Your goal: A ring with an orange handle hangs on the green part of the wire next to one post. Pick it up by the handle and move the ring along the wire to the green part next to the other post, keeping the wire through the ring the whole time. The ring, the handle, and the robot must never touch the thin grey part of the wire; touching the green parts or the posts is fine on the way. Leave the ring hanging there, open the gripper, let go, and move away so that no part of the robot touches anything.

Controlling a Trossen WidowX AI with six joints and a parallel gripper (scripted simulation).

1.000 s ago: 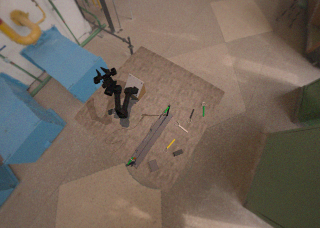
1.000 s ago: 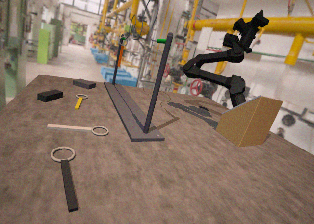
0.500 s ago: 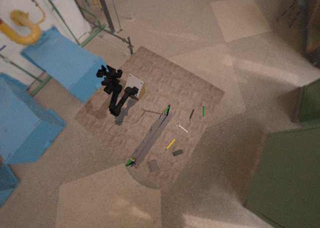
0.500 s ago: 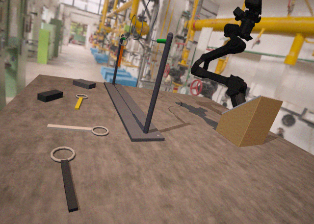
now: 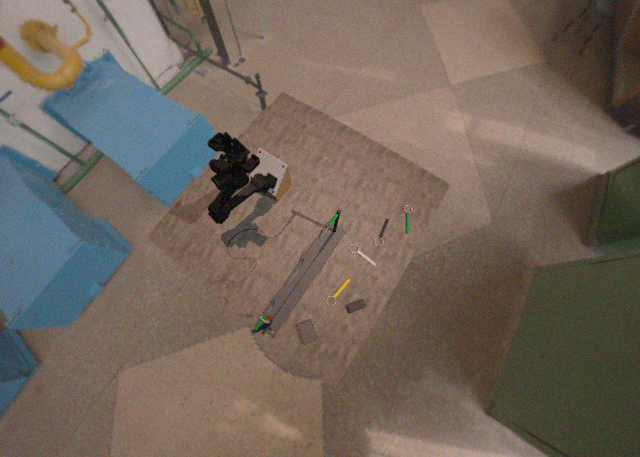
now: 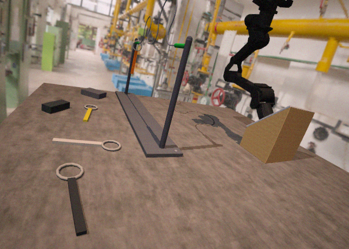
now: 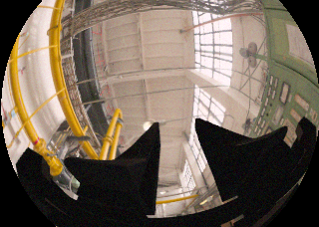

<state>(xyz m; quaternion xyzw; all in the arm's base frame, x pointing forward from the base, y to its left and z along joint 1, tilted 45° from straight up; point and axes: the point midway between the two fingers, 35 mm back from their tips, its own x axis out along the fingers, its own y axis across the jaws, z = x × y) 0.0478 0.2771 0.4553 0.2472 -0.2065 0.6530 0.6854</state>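
Note:
The ring (image 6: 137,47) (image 5: 264,319) hangs on the green part (image 6: 138,42) (image 5: 259,324) of the wire beside the far post (image 6: 128,76). Its orange handle (image 6: 134,61) hangs down along that post. The other green part (image 6: 179,45) (image 5: 333,219) joins the near post (image 6: 176,90). Thin grey wire loops between them, high above the grey base (image 6: 153,153). My gripper (image 7: 176,124) is partly open, with nothing between its fingers. It is raised on the arm's side, far from the ring, and is partly cut off at the top of the exterior view.
Rings with yellow (image 5: 341,288) (image 6: 87,115), white (image 5: 366,256) (image 6: 77,141), black (image 5: 383,228) (image 6: 76,204) and green (image 5: 407,222) handles lie on the table. Two dark blocks (image 6: 94,92) (image 6: 55,106) lie to the left of the base. The arm stands on a wooden wedge (image 6: 281,136).

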